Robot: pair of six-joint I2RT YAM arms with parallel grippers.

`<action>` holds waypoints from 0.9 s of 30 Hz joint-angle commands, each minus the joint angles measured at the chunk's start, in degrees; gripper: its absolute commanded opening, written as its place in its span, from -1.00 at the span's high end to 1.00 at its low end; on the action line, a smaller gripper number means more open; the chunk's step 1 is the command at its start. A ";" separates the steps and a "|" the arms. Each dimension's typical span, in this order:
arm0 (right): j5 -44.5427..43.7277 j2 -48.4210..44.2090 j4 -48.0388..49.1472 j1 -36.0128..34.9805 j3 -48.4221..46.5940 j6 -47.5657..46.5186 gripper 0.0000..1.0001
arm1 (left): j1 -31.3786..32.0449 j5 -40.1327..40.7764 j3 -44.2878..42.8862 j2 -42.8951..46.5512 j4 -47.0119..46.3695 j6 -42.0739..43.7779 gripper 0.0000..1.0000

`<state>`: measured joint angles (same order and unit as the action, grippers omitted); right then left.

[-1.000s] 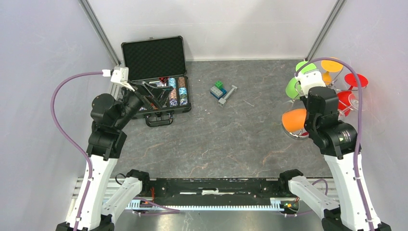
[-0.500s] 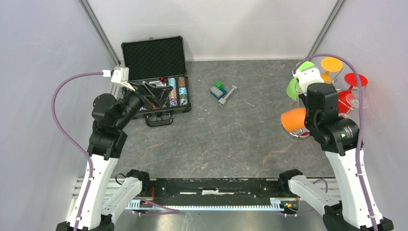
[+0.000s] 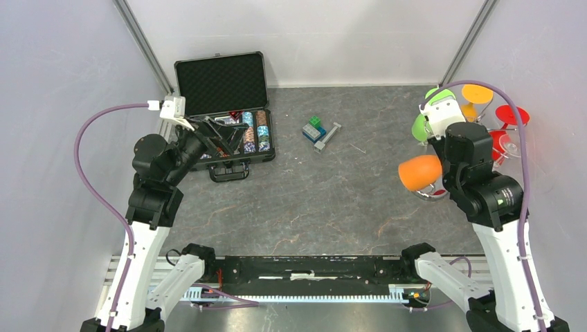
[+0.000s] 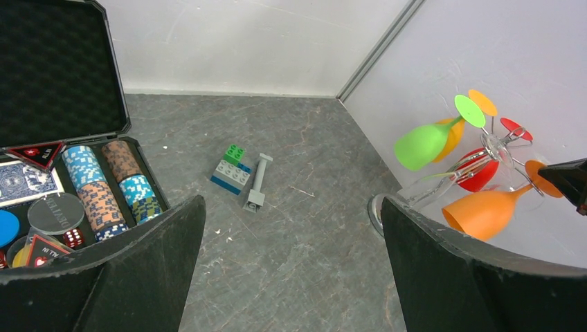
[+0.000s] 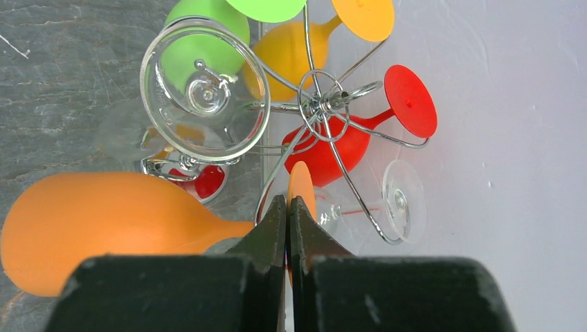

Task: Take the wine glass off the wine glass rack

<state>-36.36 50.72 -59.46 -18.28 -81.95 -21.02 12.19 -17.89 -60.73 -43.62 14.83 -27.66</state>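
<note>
The wine glass rack, a silver wire stand, stands at the table's right edge and also shows in the top view. Green, yellow, red and clear glasses hang on it. My right gripper is shut on the thin foot of the orange wine glass. This glass lies sideways with its bowl pointing left, beside the rack. The left wrist view also shows it. My left gripper is open and empty, raised above the poker chip case.
An open black case with poker chips sits at the back left. A small green, blue and grey brick cluster and a grey bar lie mid-table. The rack's round base is near the right wall.
My right gripper has drawn the orange glass leftward from the rack, and its bowl now sticks out further over the table. The left arm has barely moved.
</note>
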 commanded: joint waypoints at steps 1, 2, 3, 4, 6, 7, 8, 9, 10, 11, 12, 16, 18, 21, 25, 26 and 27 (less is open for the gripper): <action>-0.08 1.02 3.26 -0.52 -1.85 -0.65 1.00 | -0.32 0.90 -0.18 0.06 -1.86 -0.46 -1.00; -0.91 1.26 3.84 -0.46 -1.54 -0.84 1.00 | -0.32 0.90 -0.18 0.09 -1.86 -0.42 -1.00; -2.22 1.57 4.39 -0.56 -1.08 -0.94 1.00 | -0.30 1.01 -0.18 0.04 -1.84 -0.45 -1.00; -4.42 2.08 4.82 -0.61 -0.64 -1.09 1.00 | -0.32 1.01 -0.18 0.05 -1.85 -0.46 -1.00; -8.68 2.67 5.72 -0.81 1.06 -1.86 1.00 | -0.32 1.10 -0.12 0.15 -1.82 -0.32 -1.00; -10.74 2.87 6.44 -0.87 1.94 -2.28 1.00 | -0.32 1.03 -0.09 0.16 -1.87 -0.29 -1.00; -11.84 2.86 7.48 -0.96 2.84 -2.83 1.00 | -0.31 1.09 -0.09 0.17 -1.82 -0.36 -1.00; -12.57 2.72 8.29 -0.92 3.52 -3.25 1.00 | -0.32 1.10 -0.09 0.24 -1.87 -0.23 -1.00; -12.97 2.52 9.31 -0.96 4.15 -3.56 1.00 | -0.32 1.10 -0.09 0.20 -1.82 -0.21 -1.00; -13.73 2.30 10.29 -0.97 4.80 -4.10 1.00 | -0.32 1.10 -0.09 0.25 -1.75 -0.28 -1.00; -14.61 1.96 11.25 -1.01 5.46 -4.61 1.00 | -0.32 1.11 -0.09 0.29 -1.69 -0.20 -1.00; -19.09 0.97 13.69 -0.98 7.30 -6.76 1.00 | -0.32 1.26 -0.02 0.38 -1.56 -0.16 -1.00; -20.50 0.48 13.88 -0.95 7.64 -7.47 1.00 | -0.32 1.28 0.00 0.48 -1.56 -0.13 -1.00; -21.79 -0.55 14.12 -0.96 8.12 -7.90 1.00 | -0.31 1.26 0.00 0.51 -1.56 -0.16 -1.00; -22.13 -1.83 12.61 -0.94 7.84 -7.67 0.99 | -0.32 1.10 0.00 0.71 -1.56 -0.25 -1.00; -22.04 -2.07 11.59 -0.92 7.63 -7.44 0.99 | -0.32 1.00 -0.01 0.70 -1.56 -0.20 -1.00; -21.73 -2.28 10.53 -0.96 7.30 -7.01 1.00 | -0.32 1.01 0.00 0.65 -1.56 -0.27 -1.00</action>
<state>-55.55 50.09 -47.66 -19.03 -73.93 -27.90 12.19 -16.80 -60.66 -43.55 14.83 -27.64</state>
